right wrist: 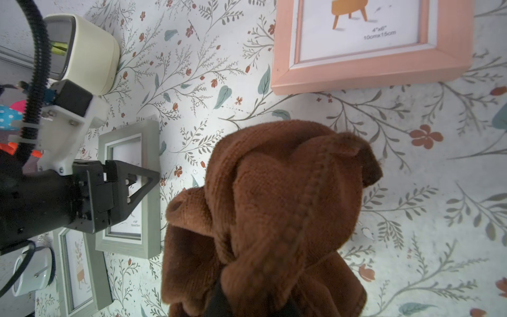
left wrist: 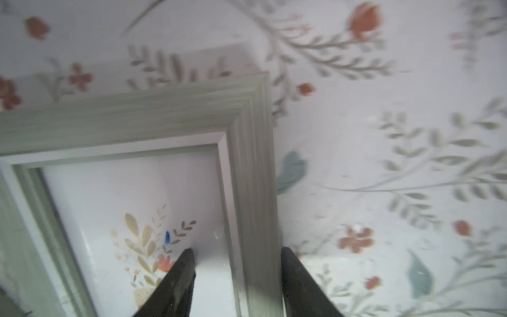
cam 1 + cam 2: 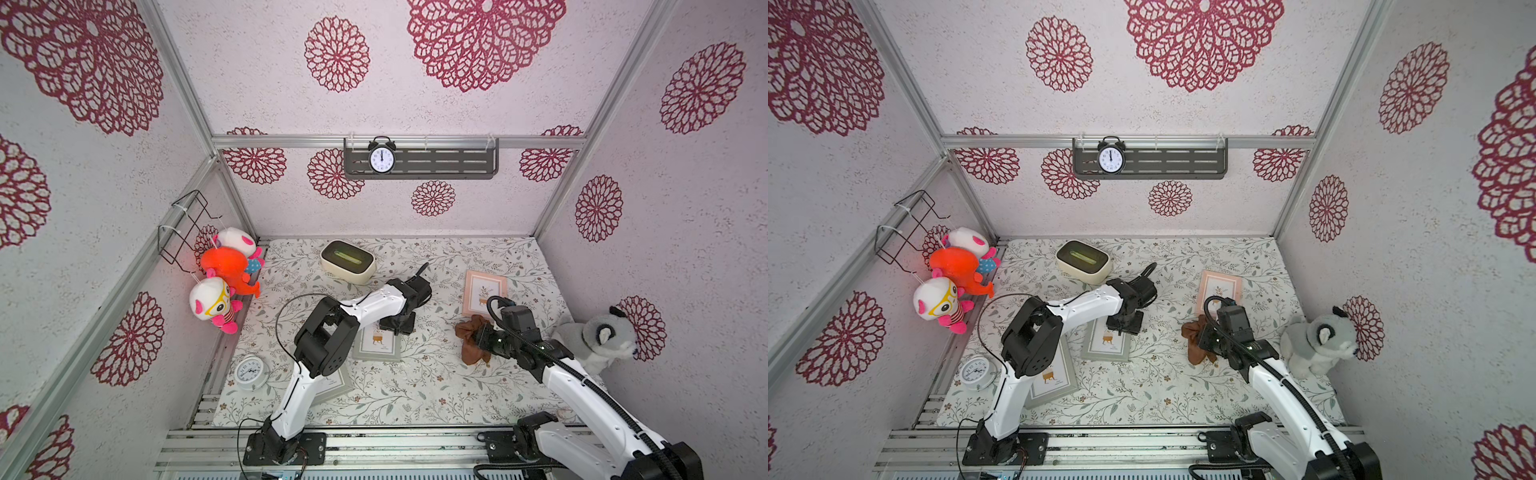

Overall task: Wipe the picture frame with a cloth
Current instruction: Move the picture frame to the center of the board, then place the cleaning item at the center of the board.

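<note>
Near left: a grey-green frame [image 3: 1054,380] lies flat, half under the left arm, nothing touching its face.

Right of it, a second grey frame [image 3: 377,348] lies flat on the table [image 3: 415,390]. The left gripper [image 2: 237,251] is down on this one. Jaws are apart and straddle one rail near a corner, with one finger [image 2: 181,274] over the glass and the other just outside the edge. There's a gap on the inner side, so it's not pinched. Could be a hold-down or a pre-grasp, can't tell which.

Further right: the cloth [image 3: 471,338] is bunched and clamped in the right gripper [image 3: 484,338], fingertips buried in fabric. It sits between the grey frame and the pink frame [image 3: 482,286], just near of the pink one, touching neither. Can't tell if its lower folds rest on the table.

Status, my read: cloth pickup is done and the steadying hand is about set, but there's no wipe contact yet. What's left is to bring the cloth onto a frame face and stroke across it. The target is probably the grey frame under the left gripper.
</note>
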Controlling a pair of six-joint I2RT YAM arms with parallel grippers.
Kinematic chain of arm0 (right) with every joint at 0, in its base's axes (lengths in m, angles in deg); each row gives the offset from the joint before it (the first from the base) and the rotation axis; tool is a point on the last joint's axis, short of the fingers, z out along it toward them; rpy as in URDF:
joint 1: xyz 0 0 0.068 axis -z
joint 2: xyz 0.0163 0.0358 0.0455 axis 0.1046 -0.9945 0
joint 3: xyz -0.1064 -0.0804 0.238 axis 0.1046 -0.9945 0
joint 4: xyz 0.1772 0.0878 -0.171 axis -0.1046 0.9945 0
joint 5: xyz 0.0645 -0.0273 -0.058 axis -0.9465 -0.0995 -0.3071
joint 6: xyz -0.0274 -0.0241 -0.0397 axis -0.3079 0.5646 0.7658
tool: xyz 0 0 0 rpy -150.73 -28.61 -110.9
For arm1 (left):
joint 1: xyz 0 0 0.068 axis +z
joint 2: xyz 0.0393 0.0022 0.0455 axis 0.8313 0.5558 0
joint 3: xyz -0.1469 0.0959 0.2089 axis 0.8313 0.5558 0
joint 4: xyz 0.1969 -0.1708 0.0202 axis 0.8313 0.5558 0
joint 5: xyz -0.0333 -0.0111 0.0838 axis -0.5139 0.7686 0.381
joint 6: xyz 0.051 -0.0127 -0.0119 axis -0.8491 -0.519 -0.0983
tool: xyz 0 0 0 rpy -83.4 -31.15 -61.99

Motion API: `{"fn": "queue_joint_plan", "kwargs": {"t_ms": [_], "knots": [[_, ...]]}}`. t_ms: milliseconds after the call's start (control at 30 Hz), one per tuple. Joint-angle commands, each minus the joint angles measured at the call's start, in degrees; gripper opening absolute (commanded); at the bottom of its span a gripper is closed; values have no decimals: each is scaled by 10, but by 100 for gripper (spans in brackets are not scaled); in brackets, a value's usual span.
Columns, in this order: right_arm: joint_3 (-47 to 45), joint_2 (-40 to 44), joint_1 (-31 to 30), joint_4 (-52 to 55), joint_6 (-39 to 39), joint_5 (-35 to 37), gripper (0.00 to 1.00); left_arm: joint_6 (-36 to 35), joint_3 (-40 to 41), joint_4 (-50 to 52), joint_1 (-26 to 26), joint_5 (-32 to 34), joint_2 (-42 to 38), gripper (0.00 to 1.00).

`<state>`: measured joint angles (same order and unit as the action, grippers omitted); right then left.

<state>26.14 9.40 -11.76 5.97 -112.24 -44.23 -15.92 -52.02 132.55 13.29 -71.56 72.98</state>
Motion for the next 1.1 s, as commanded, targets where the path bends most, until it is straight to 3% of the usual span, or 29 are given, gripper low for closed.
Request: {"fn": "queue_joint_plan", "kwargs": {"t_ms": [0,267,433,633,833,967,1067], "knots": [[0,-3,3,-13,7,-6,0,14,38,19,29,39,-30,52],[11,-34,4,-9,22,-3,0,-2,21,-9,20,24,-67,54],[36,-47,20,48,46,39,0,-3,-6,-46,5,-9,-82,56],[103,-59,105,100,84,91,0,-5,-23,-83,3,-42,-70,56],[173,-121,184,114,113,88,0,-5,-36,-119,3,-81,-58,57],[166,-113,216,121,107,109,0,-8,-28,-151,3,-101,-58,58],[147,-102,254,107,101,82,0,-27,-68,-168,-3,-115,-35,59]]}}
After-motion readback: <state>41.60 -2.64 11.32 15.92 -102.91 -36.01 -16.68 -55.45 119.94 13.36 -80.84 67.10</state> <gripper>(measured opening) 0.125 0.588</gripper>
